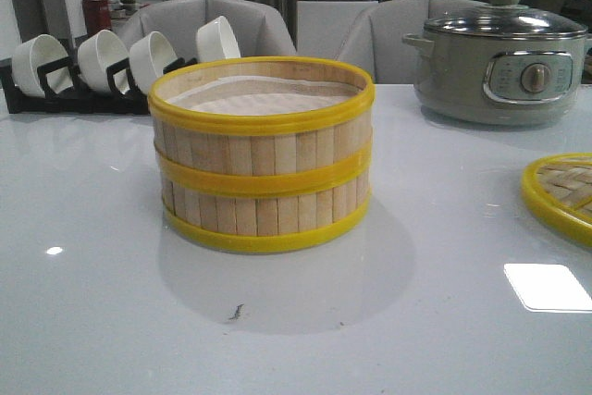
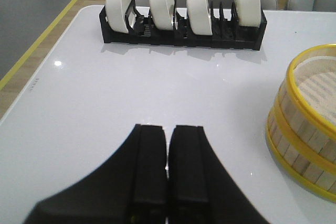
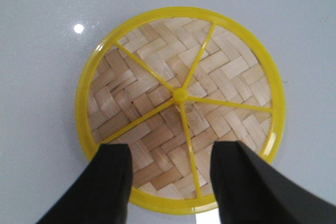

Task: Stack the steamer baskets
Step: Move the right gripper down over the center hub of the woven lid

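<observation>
Yellow-rimmed steamer baskets (image 1: pixel 262 156) stand stacked, one on other, mid-table on white table (image 1: pixel 111 321), whitish liner showing in top ring. My left gripper (image 2: pixel 168 169) hangs clenched, fingers pressed together, empty, above bare surface near left edge. My right gripper (image 3: pixel 170 182) spread wide, above woven bamboo lid (image 3: pixel 181 106) at right edge. Bowl rack (image 2: pixel 181 24) lines far-left edge; grey pot (image 1: pixel 499 62) sits at far-right corner.

Two stacked round bamboo steamer baskets (image 1: pixel 262 156) show pale slats, bright yellow rims and whitish liner. The flat woven lid (image 3: pixel 181 106) has tan herringbone weave, yellow rim and spokes.
</observation>
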Robot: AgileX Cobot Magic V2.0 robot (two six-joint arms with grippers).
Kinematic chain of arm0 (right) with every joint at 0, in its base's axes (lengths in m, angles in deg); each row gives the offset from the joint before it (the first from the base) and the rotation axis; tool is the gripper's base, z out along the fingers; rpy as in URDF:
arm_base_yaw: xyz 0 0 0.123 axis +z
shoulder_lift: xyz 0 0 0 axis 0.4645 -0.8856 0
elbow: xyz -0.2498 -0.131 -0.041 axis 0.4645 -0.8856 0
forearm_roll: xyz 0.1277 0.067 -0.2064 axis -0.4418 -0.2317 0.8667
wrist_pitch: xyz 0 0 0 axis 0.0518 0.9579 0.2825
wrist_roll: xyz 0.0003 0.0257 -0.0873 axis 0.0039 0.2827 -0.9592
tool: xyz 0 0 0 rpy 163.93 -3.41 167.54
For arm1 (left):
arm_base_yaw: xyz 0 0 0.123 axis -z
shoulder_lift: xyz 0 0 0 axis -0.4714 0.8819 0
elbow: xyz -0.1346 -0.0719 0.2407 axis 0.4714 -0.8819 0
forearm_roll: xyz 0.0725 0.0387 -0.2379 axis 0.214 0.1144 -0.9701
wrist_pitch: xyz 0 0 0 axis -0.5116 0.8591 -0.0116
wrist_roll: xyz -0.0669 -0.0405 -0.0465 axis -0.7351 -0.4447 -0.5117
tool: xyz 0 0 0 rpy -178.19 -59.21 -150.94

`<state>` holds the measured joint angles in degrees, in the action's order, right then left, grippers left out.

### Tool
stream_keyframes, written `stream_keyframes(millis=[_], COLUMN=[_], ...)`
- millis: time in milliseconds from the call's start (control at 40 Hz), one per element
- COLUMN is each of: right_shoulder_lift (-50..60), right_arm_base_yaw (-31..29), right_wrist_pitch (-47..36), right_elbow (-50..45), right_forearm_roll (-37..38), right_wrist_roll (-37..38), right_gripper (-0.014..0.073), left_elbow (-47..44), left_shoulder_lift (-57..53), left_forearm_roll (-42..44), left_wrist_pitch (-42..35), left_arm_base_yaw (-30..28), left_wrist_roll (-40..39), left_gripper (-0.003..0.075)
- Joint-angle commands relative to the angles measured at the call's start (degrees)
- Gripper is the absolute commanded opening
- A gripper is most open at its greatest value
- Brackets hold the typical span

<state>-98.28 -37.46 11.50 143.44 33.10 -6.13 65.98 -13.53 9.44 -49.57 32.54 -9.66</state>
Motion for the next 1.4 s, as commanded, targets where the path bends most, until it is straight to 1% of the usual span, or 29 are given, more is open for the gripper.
stream_keyframes(millis=[0,300,475,550,749,799,1374], right_shoulder_lift=[-1.3,-7.8,-10.0,-11.1,-13.4,-13.6,-17.1], right_arm_base_yaw=[-0.4,-0.4,-0.5,-0.6,-0.6,-0.6,-0.6], right_wrist_pitch=[-2.5,-3.0,-5.6,-5.5,-4.0,-4.3,-3.9], right_elbow=[3.6,5.2,5.3,5.9,8.7,8.8,8.8], right_forearm_roll=[-0.1,-0.1,-0.1,-0.1,-0.1,-0.1,-0.1], right_wrist_roll=[0.1,0.1,0.1,0.1,0.1,0.1,0.1], right_gripper=[0.0442,0.0442,0.0442,0.0441,0.0359,0.0351,0.0351], left_elbow=[1.8,1.8,1.8,1.8,1.8,1.8,1.8], left_shoulder_lift=[-0.2,-0.2,-0.2,-0.2,-0.2,-0.2,-0.2], left_forearm_roll=[-0.2,-0.2,-0.2,-0.2,-0.2,-0.2,-0.2], left_wrist_pitch=[-4.5,-4.5,-4.5,-4.5,-4.5,-4.5,-4.5], left_arm_base_yaw=[0.1,0.1,0.1,0.1,0.1,0.1,0.1], left_wrist_roll=[-0.7,-0.7,-0.7,-0.7,-0.7,-0.7,-0.7], left_gripper=[0.0085,0.0085,0.0085,0.0085,0.0085,0.0085,0.0085])
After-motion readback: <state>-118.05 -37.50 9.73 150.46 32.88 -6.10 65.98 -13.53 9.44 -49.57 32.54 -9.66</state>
